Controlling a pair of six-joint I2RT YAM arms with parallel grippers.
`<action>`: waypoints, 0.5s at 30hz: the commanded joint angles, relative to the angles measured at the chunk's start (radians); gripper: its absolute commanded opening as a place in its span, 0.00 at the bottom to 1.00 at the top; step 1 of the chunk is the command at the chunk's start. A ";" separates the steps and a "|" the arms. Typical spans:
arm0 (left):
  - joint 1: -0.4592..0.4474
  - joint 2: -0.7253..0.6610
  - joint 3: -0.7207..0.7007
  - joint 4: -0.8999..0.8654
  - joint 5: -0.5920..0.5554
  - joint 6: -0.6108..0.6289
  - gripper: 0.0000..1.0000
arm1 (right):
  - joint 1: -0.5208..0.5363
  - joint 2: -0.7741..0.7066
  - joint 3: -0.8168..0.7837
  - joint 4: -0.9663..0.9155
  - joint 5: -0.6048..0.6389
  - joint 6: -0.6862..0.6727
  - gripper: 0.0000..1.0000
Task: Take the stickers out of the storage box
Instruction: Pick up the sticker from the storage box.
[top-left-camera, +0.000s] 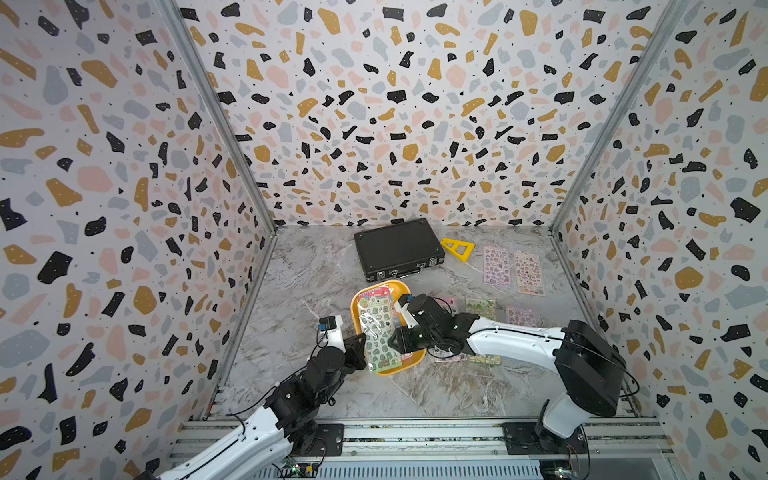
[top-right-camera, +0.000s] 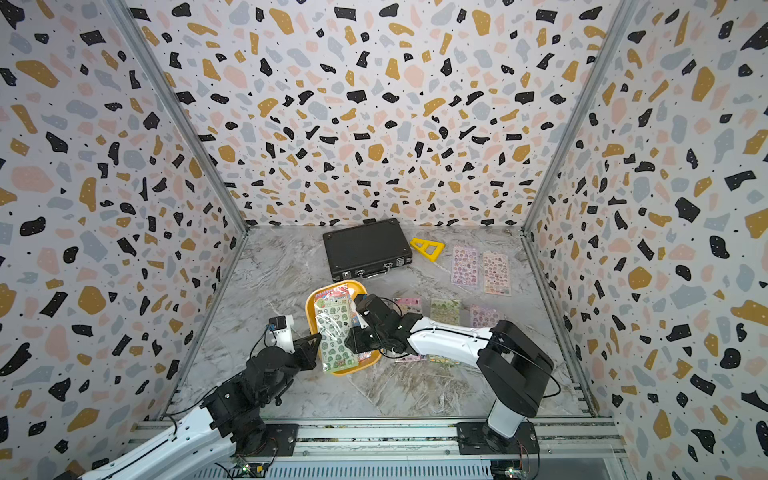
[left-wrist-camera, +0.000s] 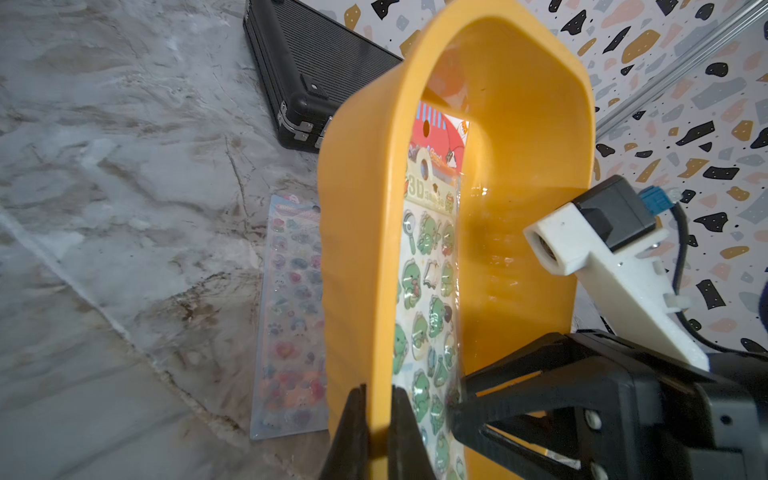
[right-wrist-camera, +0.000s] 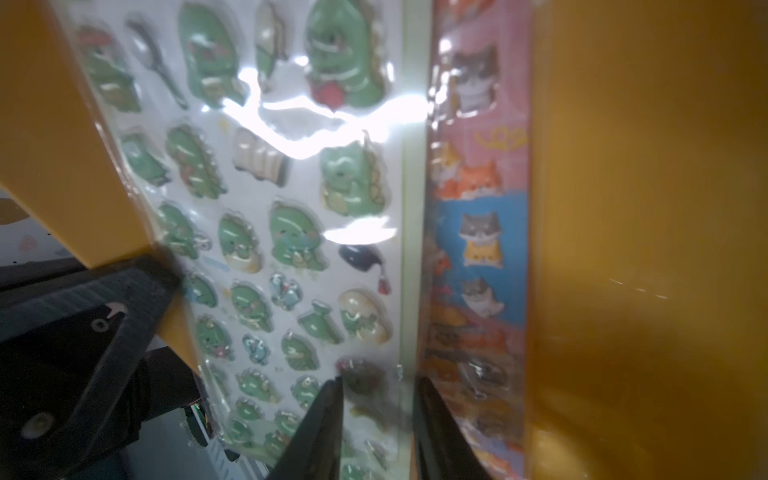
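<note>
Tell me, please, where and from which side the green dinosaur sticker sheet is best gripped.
I would grip the green sheet by its long edge on the robot's right, coming in from that side. It is thin and uppermost in the storage box, with that edge raised over the cat sheet, between the right gripper's part-open fingers; the left gripper clamps the opposite rim.

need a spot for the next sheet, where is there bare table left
Bare: the wide stretch bordered by the black briefcase, the storage box and the left wall; also the front strip between the storage box and the base rail. Crowded: the right side, where sticker sheets lie beside the yellow ruler and more under the right arm.
</note>
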 joint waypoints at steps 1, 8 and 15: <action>-0.003 -0.023 0.037 0.121 -0.010 -0.019 0.00 | -0.038 -0.023 -0.056 0.052 -0.051 0.076 0.27; -0.003 -0.026 0.036 0.110 -0.022 -0.031 0.00 | -0.084 -0.054 -0.181 0.303 -0.243 0.185 0.27; -0.003 -0.026 0.040 0.086 -0.042 -0.042 0.00 | -0.102 -0.062 -0.238 0.472 -0.345 0.292 0.27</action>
